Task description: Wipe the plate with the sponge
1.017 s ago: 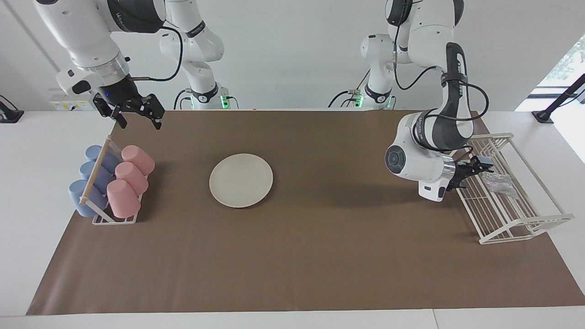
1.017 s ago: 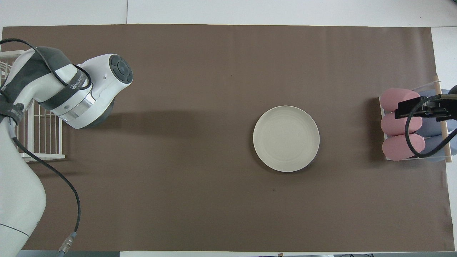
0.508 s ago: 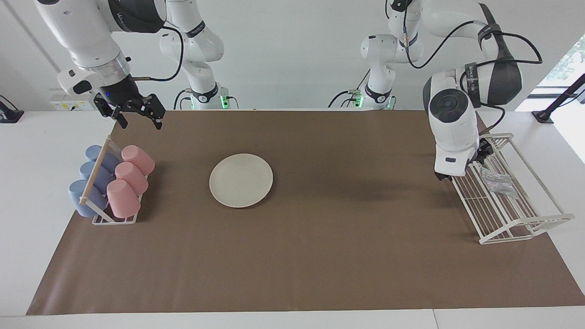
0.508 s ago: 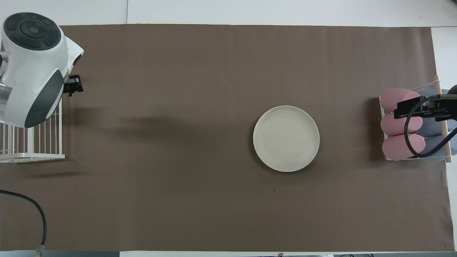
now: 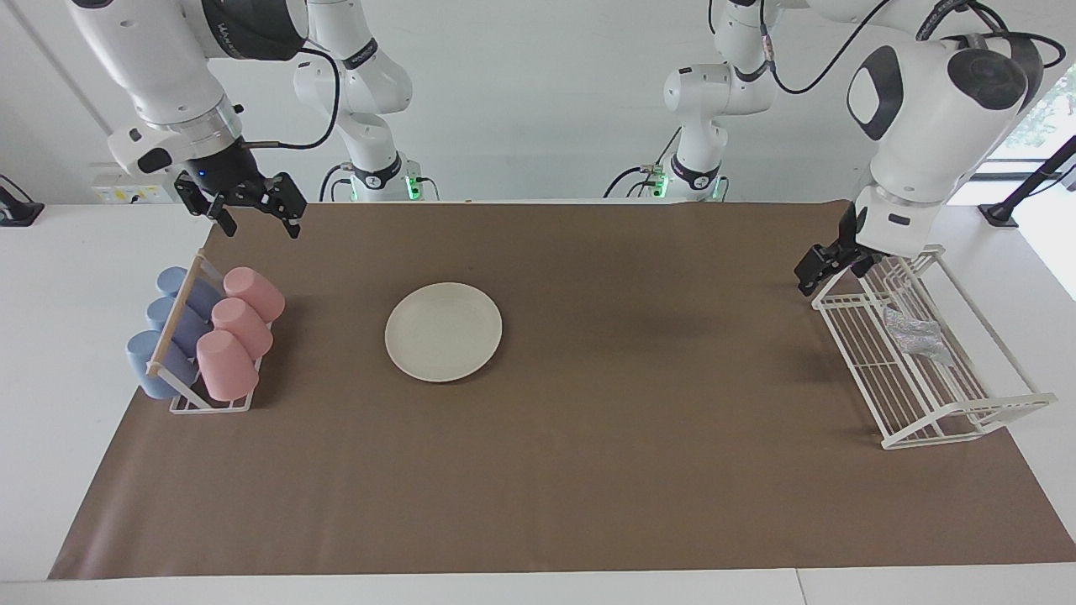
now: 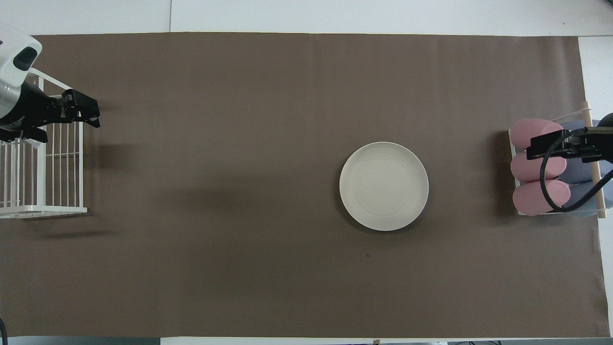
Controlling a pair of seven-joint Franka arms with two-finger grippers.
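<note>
Silvery sponge [image 5: 918,338] half-lost among rack [image 5: 941,420] wires

One camera sits high across the table, facing the two arm bases and taking in the whole brown mat [image 5: 588,470]. The other hangs above the robots' end, looking steeply down. Both share the mat, plate [image 5: 444,331], cup rack [image 5: 210,403] and wire rack [image 5: 925,386], half a turn apart.

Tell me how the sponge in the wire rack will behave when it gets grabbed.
The sponge looks crumpled and mesh-like, so it will probably squash and flop. It seems small and airy, likely very light. Lying on the rack wires, it might snag.
</note>
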